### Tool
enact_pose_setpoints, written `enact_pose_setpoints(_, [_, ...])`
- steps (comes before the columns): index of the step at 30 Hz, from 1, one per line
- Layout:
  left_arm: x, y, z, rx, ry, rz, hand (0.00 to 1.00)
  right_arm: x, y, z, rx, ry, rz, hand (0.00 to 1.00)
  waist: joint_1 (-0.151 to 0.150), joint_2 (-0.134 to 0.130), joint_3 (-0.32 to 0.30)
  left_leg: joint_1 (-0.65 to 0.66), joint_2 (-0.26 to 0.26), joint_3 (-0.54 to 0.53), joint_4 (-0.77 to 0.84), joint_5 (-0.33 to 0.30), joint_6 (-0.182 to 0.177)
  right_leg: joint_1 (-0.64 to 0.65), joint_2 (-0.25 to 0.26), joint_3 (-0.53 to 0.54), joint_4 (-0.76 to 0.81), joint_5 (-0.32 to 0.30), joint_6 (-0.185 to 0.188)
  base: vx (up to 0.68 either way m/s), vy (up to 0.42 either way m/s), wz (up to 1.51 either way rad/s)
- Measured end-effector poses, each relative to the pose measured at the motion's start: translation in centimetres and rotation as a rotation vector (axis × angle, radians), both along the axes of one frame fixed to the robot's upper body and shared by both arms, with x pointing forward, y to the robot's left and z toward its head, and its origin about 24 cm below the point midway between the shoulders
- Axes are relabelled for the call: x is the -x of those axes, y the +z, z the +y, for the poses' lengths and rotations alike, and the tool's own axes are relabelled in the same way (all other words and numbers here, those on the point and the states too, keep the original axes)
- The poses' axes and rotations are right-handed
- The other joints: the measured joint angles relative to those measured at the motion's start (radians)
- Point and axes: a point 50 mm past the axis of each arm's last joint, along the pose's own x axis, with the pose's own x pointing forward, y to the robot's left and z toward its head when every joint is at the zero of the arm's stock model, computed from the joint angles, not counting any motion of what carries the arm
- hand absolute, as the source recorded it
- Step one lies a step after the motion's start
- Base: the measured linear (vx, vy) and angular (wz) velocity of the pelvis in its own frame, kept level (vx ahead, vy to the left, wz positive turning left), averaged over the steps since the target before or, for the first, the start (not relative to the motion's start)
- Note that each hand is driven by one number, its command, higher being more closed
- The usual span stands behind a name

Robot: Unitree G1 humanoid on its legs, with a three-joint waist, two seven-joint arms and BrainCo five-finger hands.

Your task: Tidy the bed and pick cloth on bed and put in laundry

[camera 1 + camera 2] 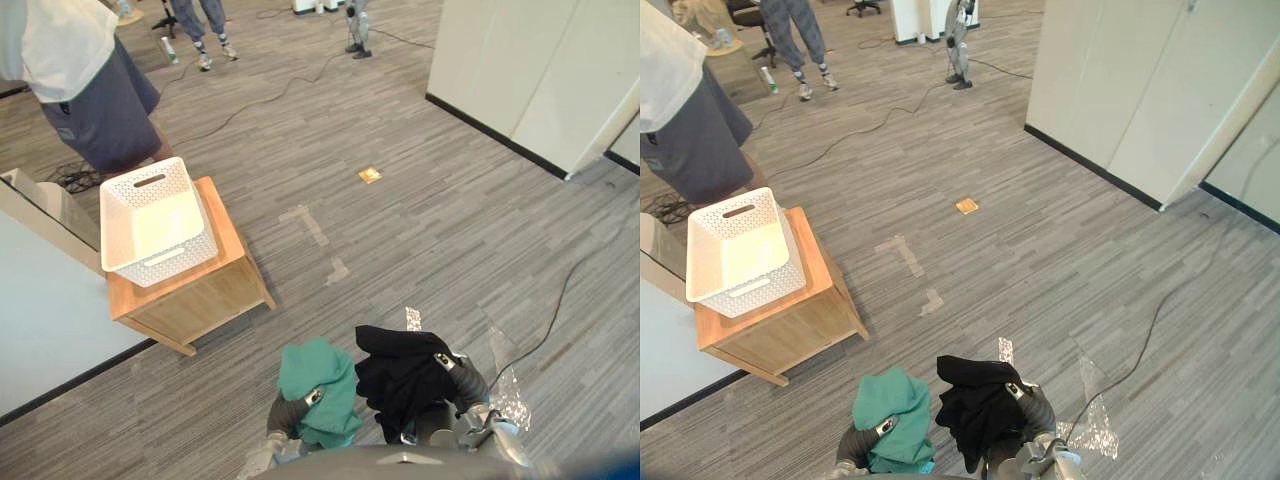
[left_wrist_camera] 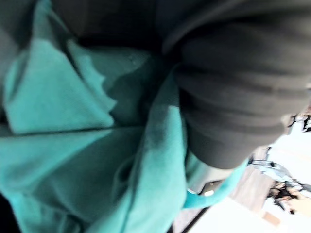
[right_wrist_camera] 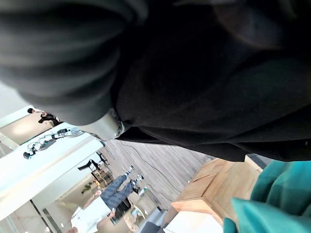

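Fingers on both hands are buried in cloth, and I'm holding a cloth on either side.

Scene, left to right:
- Person (image 1: 90,90) in a white top and dark shorts stands at the far left, just behind the basket.
- White perforated basket (image 1: 168,266) sits on a small wooden tabletop (image 1: 228,232). It holds nothing and covers most of the top.
- My left hand (image 1: 283,412) is low and close to my body, wrist cover showing, with the teal cloth (image 1: 318,385) bunched over and around it. In the left wrist view the teal folds wrap right up against the cover.
- My right hand (image 1: 470,383) is just beside it at about the same height. The black cloth (image 1: 400,375) is draped over it and hangs down on the inner side. In the right wrist view the black fabric lies across the hand, with a teal edge at the corner.
- The two cloths are near touching. Both are well apart from the basket, over the grey plank floor (image 1: 420,250).
- Small yellow tile (image 1: 370,175) on the floor further out.
- White panels (image 1: 530,70) at the far right.
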Motion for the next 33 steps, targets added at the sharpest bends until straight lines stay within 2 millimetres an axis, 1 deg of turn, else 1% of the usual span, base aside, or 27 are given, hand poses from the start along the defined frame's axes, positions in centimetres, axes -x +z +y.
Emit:
enact_pose_setpoints(2, [-0.2,0.3,-0.3,0.021,-0.015,-0.017,1.00,-0.6,0.8,-0.4,0.020,-0.001,-0.062,1.00,0.005,0.014,0.002,-0.099,0.000,0.013,0.142,-0.031,0.011,0.049,0.012,0.000,-0.036,-0.005,-0.010,0.27,-0.089,0.06])
enact_pose_setpoints(3, [-0.3,0.4,-0.3,0.031,-0.021,-0.022,1.00,-1.2,1.5,-0.8,0.033,-0.007,-0.104,1.00,0.008,0.020,0.002,-0.158,-0.022,0.042,0.175,-0.065,0.013,0.078,0.011,0.000,-0.064,-0.014,-0.024,0.27,-0.053,-0.04])
enact_pose_setpoints(5, [-0.5,0.6,-0.1,0.044,-0.023,-0.041,1.00,-2.1,2.3,-1.5,0.051,-0.029,-0.140,1.00,0.023,0.013,0.001,-0.220,-0.080,0.116,0.044,-0.131,-0.003,0.130,-0.006,0.001,-0.124,-0.015,-0.028,0.33,0.004,-0.22])
enact_pose_setpoints(6, [-0.5,0.7,-0.1,0.048,-0.028,-0.047,1.00,-2.2,2.4,-1.5,0.048,-0.039,-0.141,1.00,0.031,0.000,0.002,-0.213,-0.121,0.165,-0.153,-0.134,-0.007,0.157,-0.025,0.001,-0.154,-0.014,-0.028,0.36,0.045,-0.26])
enact_pose_setpoints(7, [-0.5,0.7,-0.1,0.049,-0.031,-0.047,1.00,-2.3,2.4,-1.5,0.049,-0.042,-0.144,1.00,0.030,-0.005,0.000,-0.204,-0.141,0.184,-0.273,-0.127,-0.012,0.168,-0.033,0.000,-0.167,-0.013,-0.026,0.32,0.074,-0.14])
enact_pose_setpoints(8, [-0.3,0.6,-0.1,0.050,-0.033,-0.043,1.00,-2.1,2.4,-1.7,0.052,-0.052,-0.140,1.00,0.025,-0.010,-0.003,-0.179,-0.175,0.206,-0.536,-0.069,-0.017,0.188,-0.043,-0.003,-0.185,-0.005,-0.007,0.26,0.074,-0.02])
enact_pose_setpoints(9, [-0.2,0.5,-0.1,0.050,-0.034,-0.039,1.00,-1.9,2.4,-1.9,0.055,-0.061,-0.133,1.00,0.025,-0.009,-0.005,-0.161,-0.183,0.210,-0.663,-0.014,-0.013,0.199,-0.043,-0.003,-0.191,-0.009,0.002,0.36,0.120,-0.11])
enact_pose_setpoints(10, [0.0,0.4,0.1,0.050,-0.037,-0.035,1.00,-1.1,1.8,-2.1,0.053,-0.082,-0.099,1.00,0.033,-0.026,-0.012,-0.120,-0.205,0.220,-0.751,0.106,0.014,0.229,-0.054,0.006,-0.204,-0.024,0.026,0.44,0.130,0.01])
enact_pose_setpoints(11, [0.2,0.2,0.4,0.053,-0.030,-0.023,1.00,-0.7,1.5,-1.7,0.030,-0.099,-0.086,1.00,0.024,-0.049,-0.040,-0.113,-0.236,0.230,-0.779,0.107,0.025,0.234,-0.076,0.007,-0.223,-0.028,0.048,0.46,0.121,0.02])
enact_pose_setpoints(12, [0.0,0.1,0.4,0.050,-0.028,-0.025,1.00,-0.8,1.6,-1.7,0.023,-0.103,-0.091,1.00,0.021,-0.055,-0.045,-0.129,-0.239,0.237,-0.753,0.098,0.042,0.234,-0.083,0.005,-0.227,-0.021,0.065,0.47,0.098,0.11])
enact_pose_setpoints(14, [-0.5,0.4,1.1,0.032,-0.038,-0.059,1.00,-0.9,1.6,-1.8,0.018,-0.120,-0.095,1.00,0.026,-0.092,-0.039,-0.219,-0.237,0.301,-0.557,0.029,0.050,0.259,-0.119,0.008,-0.246,-0.003,0.089,0.41,0.113,0.08])
enact_pose_setpoints(15, [-0.5,0.5,1.0,0.033,-0.045,-0.074,1.00,-0.7,1.5,-1.8,0.015,-0.125,-0.091,1.00,0.027,-0.090,-0.046,-0.211,-0.238,0.312,-0.583,0.028,0.049,0.270,-0.124,0.007,-0.240,-0.008,0.095,0.36,0.137,0.11])
enact_pose_setpoints(16, [0.1,0.3,0.4,0.052,-0.040,-0.054,1.00,0.1,1.6,-2.6,0.037,-0.128,-0.082,1.00,0.031,-0.064,-0.063,-0.188,-0.227,0.316,-0.625,-0.026,0.084,0.273,-0.119,0.008,-0.184,-0.036,0.135,0.40,0.193,0.13])
enact_pose_setpoints(17, [0.3,-0.1,0.3,0.050,-0.036,-0.038,1.00,0.0,1.5,-2.7,0.035,-0.130,-0.080,1.00,0.030,-0.083,-0.069,-0.159,-0.259,0.323,-0.611,-0.074,0.087,0.247,-0.173,0.021,-0.041,-0.092,0.168,0.34,0.149,0.17])
enact_pose_setpoints(18, [0.3,-0.2,0.2,0.050,-0.034,-0.031,1.00,0.0,1.5,-2.6,0.032,-0.130,-0.082,1.00,0.028,-0.085,-0.073,-0.140,-0.271,0.321,-0.606,-0.091,0.095,0.212,-0.201,0.027,0.057,-0.098,0.177,0.37,0.164,0.13])
enact_pose_setpoints(19, [0.3,-0.2,0.2,0.045,-0.035,-0.031,1.00,-0.2,1.6,-2.4,0.026,-0.125,-0.091,1.00,0.028,-0.088,-0.072,-0.117,-0.283,0.326,-0.602,-0.112,0.097,0.132,-0.246,0.046,0.251,-0.088,0.176,0.31,0.112,0.03])
enact_pose_setpoints(20, [0.3,-0.1,0.5,0.033,-0.035,-0.035,1.00,-0.2,1.6,-1.7,0.007,-0.104,-0.099,1.00,0.028,-0.107,-0.068,-0.079,-0.308,0.324,-0.601,-0.140,0.109,0.031,-0.311,0.073,0.497,-0.009,0.120,0.54,0.156,0.13])
enact_pose_setpoints(21, [0.5,-0.1,1.0,0.009,-0.038,-0.029,1.00,-0.1,1.5,-1.0,-0.014,-0.092,-0.099,1.00,0.018,-0.118,-0.061,-0.023,-0.320,0.297,-0.603,-0.177,0.130,-0.049,-0.330,0.100,0.683,-0.031,0.110,0.46,0.108,0.21])
enact_pose_setpoints(22, [0.5,-0.1,1.1,0.002,-0.038,-0.026,1.00,-0.1,1.6,-1.0,-0.017,-0.093,-0.100,1.00,0.016,-0.118,-0.060,-0.012,-0.322,0.288,-0.606,-0.180,0.131,-0.059,-0.326,0.101,0.702,-0.040,0.109,0.40,0.070,0.49])
enact_pose_setpoints(23, [0.6,-0.2,1.4,-0.013,-0.034,-0.017,1.00,0.5,1.6,-0.8,-0.024,-0.093,-0.094,1.00,0.003,-0.113,-0.061,0.038,-0.322,0.260,-0.627,-0.182,0.129,-0.093,-0.295,0.102,0.725,-0.080,0.101,0.33,0.037,0.70])
enact_pose_setpoints(25, [0.4,-0.2,1.9,-0.036,-0.040,-0.018,1.00,1.0,1.8,-0.6,-0.029,-0.092,-0.092,1.00,-0.021,-0.126,-0.054,0.105,-0.333,0.200,-0.683,-0.183,0.129,-0.148,-0.247,0.097,0.665,-0.119,0.092,0.40,0.004,0.88])
enact_pose_setpoints(28, [-0.5,0.0,2.1,-0.051,-0.075,-0.025,1.00,1.2,2.3,-0.7,-0.027,-0.096,-0.109,1.00,-0.043,-0.139,-0.049,0.188,-0.320,0.085,-0.748,-0.182,0.125,-0.230,-0.176,0.050,0.379,-0.117,0.069,0.54,-0.093,1.22])
enact_pose_setpoints(29, [-0.8,0.0,2.0,-0.047,-0.081,-0.023,1.00,1.1,2.3,-0.8,-0.025,-0.099,-0.114,1.00,-0.048,-0.133,-0.046,0.217,-0.306,0.052,-0.759,-0.184,0.113,-0.240,-0.152,0.052,0.219,-0.068,0.063,0.62,-0.179,1.21])
enact_pose_setpoints(30, [-0.9,0.0,1.9,-0.044,-0.083,-0.024,1.00,1.0,2.3,-0.8,-0.026,-0.098,-0.117,1.00,-0.056,-0.124,-0.042,0.246,-0.283,0.020,-0.762,-0.200,0.077,-0.239,-0.121,0.070,0.035,0.042,0.063,0.62,-0.202,1.16])
enact_pose_setpoints(31, [-0.9,0.0,1.9,-0.044,-0.083,-0.022,1.00,1.0,2.3,-0.7,-0.027,-0.096,-0.118,1.00,-0.055,-0.123,-0.043,0.260,-0.274,0.011,-0.765,-0.209,0.059,-0.234,-0.106,0.085,-0.041,0.099,0.068,0.55,-0.217,1.02])
enact_pose_setpoints(32, [-0.6,-0.1,2.3,-0.054,-0.080,-0.013,1.00,0.9,2.3,-0.5,-0.029,-0.089,-0.118,1.00,-0.051,-0.129,-0.047,0.291,-0.263,-0.003,-0.769,-0.231,0.020,-0.220,-0.092,0.121,-0.120,0.258,0.064,0.45,-0.202,0.66])
enact_pose_setpoints(33, [-0.5,-0.2,2.4,-0.054,-0.077,-0.005,1.00,1.0,2.2,-0.6,-0.025,-0.087,-0.114,1.00,-0.050,-0.126,-0.046,0.304,-0.250,-0.012,-0.769,-0.243,0.001,-0.210,-0.083,0.132,-0.118,0.318,0.001,0.56,-0.221,0.43])
